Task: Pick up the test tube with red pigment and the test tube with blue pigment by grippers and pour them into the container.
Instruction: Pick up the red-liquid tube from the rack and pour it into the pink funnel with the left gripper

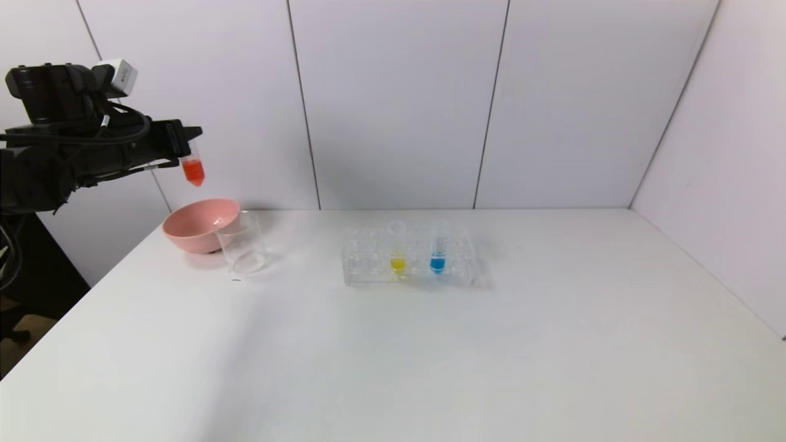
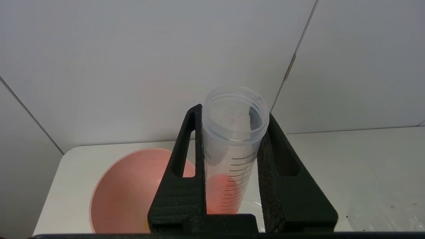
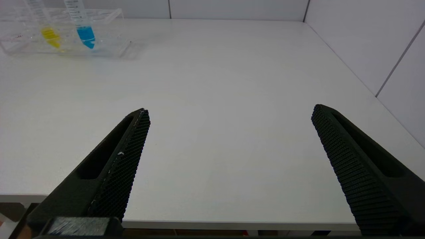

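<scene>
You've got a white table (image 1: 430, 356) with the clear rack (image 1: 408, 261) near the middle and the pink bowl (image 1: 198, 224) at the far left corner, the glass beaker (image 1: 242, 242) touching or just beside the bowl on its rack side

Left gripper (image 1: 184, 144) is up high over the left edge, jaws clamped on the red tube (image 1: 193, 169); the wrist view shows both fingers (image 2: 181, 186) pressed on the red tube (image 2: 232, 149) walls, open mouth on top, no cap

The tube's long axis is near upright, slightly tilted, red liquid sitting in the tip

Key relation: the tube hangs well above the bowl, and the beaker lies down and toward the rack from it. In the left wrist view the bowl (image 2: 123, 192) sits to the left, partly behind the left finger, and only a sliver of the beaker rim (image 2: 250, 207) shows past the tube. My read is you need to shift toward the beaker and lower before you tip, or the pour lands in the bowl

Blue tube (image 1: 437, 248) stands upright in the rack, the yellow tube (image 1: 398, 248) just beside it on the bowl side

Right gripper (image 3: 229, 142) is out of the head view, parked low near the table's near edge, jaws wide apart, holding nothing. The blue tube (image 3: 81, 25) is far ahead of it and well apart, so the right arm looks the nearer one for that pick
</scene>
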Action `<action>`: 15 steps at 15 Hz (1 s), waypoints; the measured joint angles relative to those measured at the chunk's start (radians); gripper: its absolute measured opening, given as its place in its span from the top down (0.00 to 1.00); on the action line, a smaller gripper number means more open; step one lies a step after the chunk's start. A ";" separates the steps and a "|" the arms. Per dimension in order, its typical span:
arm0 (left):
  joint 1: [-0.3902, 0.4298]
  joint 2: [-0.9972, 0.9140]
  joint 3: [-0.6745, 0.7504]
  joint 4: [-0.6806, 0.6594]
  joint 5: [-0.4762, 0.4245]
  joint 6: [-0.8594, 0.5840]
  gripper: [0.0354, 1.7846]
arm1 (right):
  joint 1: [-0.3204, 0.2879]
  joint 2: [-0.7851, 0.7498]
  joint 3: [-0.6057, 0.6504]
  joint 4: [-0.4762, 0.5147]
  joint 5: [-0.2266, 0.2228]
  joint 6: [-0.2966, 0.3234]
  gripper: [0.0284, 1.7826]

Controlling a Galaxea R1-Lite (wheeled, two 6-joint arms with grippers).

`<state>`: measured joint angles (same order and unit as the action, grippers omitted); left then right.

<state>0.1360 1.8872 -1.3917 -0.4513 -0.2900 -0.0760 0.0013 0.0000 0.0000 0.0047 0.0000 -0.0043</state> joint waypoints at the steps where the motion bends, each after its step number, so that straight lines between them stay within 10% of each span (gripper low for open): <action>1: 0.004 0.000 0.002 -0.001 0.000 0.000 0.76 | 0.000 0.000 0.000 0.000 0.000 0.000 0.00; 15: 0.032 -0.003 0.051 -0.018 -0.018 0.017 0.76 | 0.000 0.000 0.000 0.000 0.000 0.000 0.00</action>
<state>0.1683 1.8838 -1.3406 -0.4694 -0.3083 -0.0585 0.0013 0.0000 0.0000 0.0047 0.0000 -0.0038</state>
